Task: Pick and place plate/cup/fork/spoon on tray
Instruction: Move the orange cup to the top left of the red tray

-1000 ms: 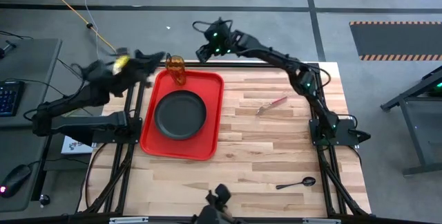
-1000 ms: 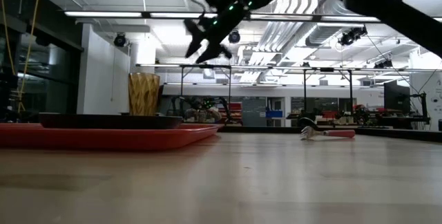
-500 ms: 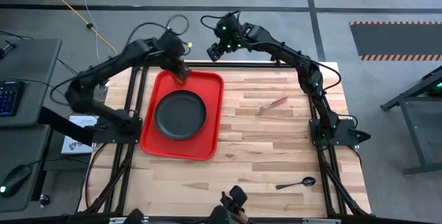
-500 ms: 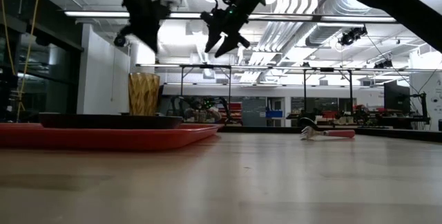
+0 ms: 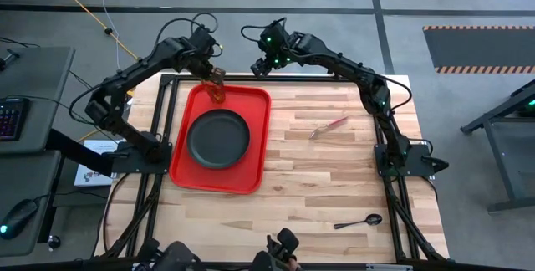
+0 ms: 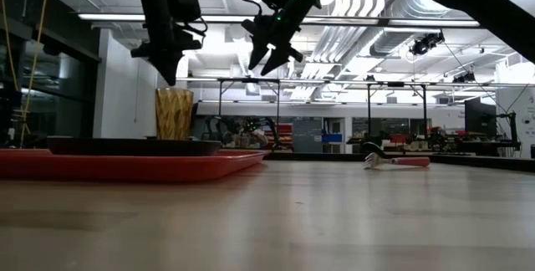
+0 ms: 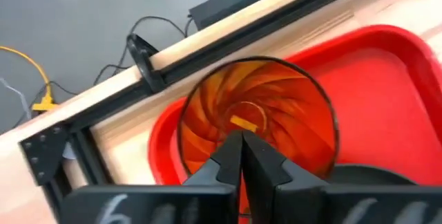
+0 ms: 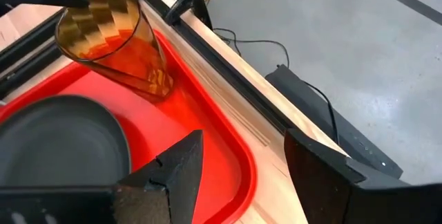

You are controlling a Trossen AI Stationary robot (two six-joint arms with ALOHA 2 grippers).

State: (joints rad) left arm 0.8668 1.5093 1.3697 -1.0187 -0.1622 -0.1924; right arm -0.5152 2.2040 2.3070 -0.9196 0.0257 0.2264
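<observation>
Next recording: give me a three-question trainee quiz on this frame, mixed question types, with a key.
1. True or false: the plate lies on the tray.
2. Which item lies nearest the right arm's base? A) the fork B) the spoon C) the cup
3. Fill in: the left gripper hangs directly above the ____.

Key
1. True; the plate is on the tray, with the cup upright at the tray's far corner.
2. B; the spoon lies nearer the base than the fork.
3. cup; its jaws are closed, while the right gripper, jaws open, is beside it.
</observation>
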